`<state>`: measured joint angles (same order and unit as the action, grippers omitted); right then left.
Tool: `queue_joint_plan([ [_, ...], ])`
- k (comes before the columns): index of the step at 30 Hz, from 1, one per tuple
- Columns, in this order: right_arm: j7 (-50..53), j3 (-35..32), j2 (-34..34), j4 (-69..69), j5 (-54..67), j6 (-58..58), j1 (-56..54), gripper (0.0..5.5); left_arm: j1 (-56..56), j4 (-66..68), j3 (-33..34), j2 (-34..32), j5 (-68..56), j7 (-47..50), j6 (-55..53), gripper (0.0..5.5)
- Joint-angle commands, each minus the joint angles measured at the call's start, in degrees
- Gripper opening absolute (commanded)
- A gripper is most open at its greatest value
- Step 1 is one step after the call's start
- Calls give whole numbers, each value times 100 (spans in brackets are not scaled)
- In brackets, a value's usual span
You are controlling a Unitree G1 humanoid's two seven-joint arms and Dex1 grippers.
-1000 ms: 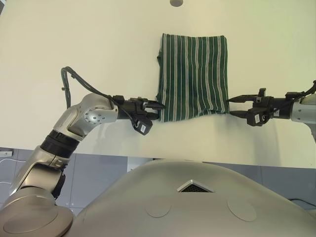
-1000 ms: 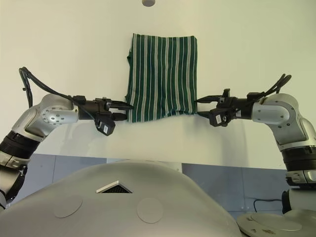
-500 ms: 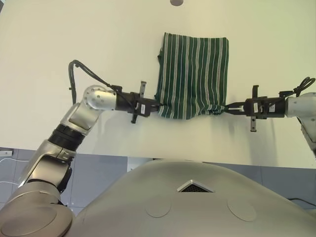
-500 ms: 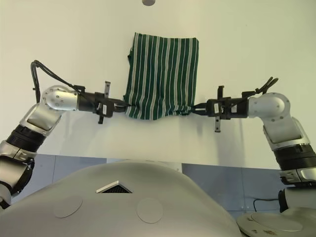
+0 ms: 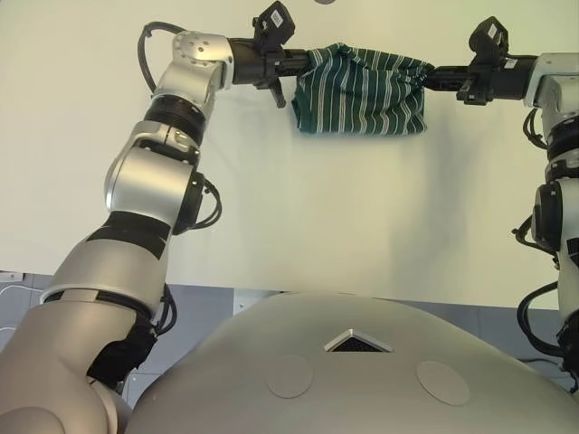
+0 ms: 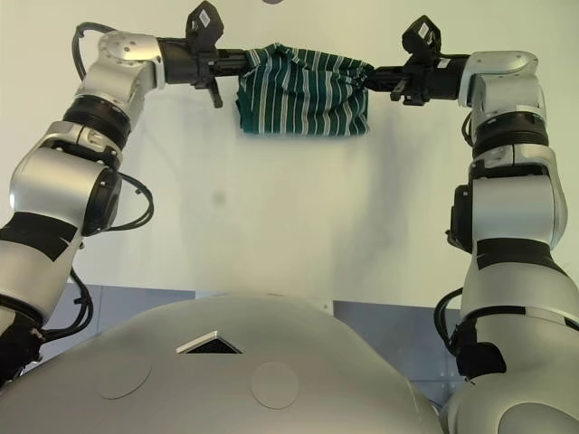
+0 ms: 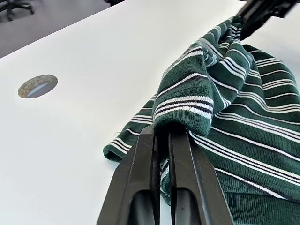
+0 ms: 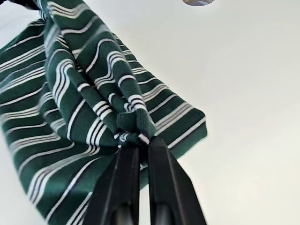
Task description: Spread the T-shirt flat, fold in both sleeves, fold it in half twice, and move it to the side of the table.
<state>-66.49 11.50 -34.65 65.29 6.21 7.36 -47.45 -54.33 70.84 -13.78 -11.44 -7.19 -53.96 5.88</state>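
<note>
The green T-shirt [image 5: 364, 90] with white stripes lies at the far side of the white table [image 5: 271, 208], its near edge lifted and carried over toward the far edge, so it sits bunched and doubled. My left gripper [image 5: 308, 61] is shut on its left corner [image 7: 180, 110]. My right gripper [image 5: 431, 70] is shut on its right corner [image 8: 131, 129]. Both corners are held above the table, with the cloth stretched between them and sagging in folds.
A round grey cable port [image 7: 37, 86] is set in the tabletop just beyond the shirt. Bare table surface stretches from the shirt to the near edge [image 5: 271, 287] and out to both sides.
Both grippers have carried the shirt's near corners up and away from me toward the far edge, folding the near half over the far half. The arms are now stretched far forward.
</note>
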Motion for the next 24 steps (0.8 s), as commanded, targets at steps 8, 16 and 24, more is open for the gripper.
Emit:
queue_joint_plan([
  [8, 2262, -898, 637, 41, -169, -1925, -153, 194, -257, 297, 1756, 24, -385, 1565, -365, 215],
  [16, 479, -532, 1552, 118, -221, -1621, 338, 205, 1225, -1988, 1927, 346, -658, 1458, -194, 350],
  [24, 4371, -2225, 941, 1265, 478, -674, 1353, 205, 2689, -4393, 1901, 837, -946, 2374, -1083, 493],
])
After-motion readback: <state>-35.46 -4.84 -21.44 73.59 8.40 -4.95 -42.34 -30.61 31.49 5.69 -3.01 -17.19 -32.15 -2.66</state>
